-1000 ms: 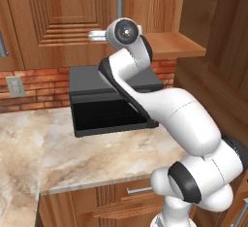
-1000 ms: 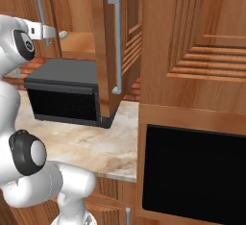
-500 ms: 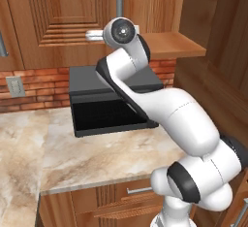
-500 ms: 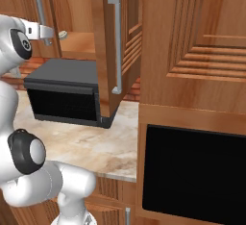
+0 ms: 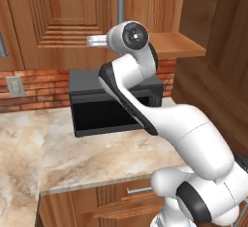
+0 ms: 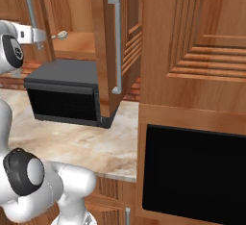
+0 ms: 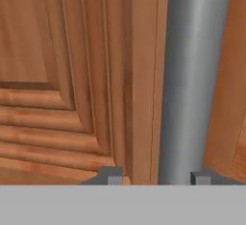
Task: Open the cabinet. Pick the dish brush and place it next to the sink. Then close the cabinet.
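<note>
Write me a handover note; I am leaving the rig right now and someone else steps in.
Gripper: jaws open, holding nothing, up against the silver bar handle of the cabinet's left door.
Right door: swung wide open. Left door looks slightly open.
Dish brush: lying on the cabinet shelf, not yet picked.
Done: cabinet opened on the right side.
Left: take the brush, set it next to the sink, close the cabinet.
</note>
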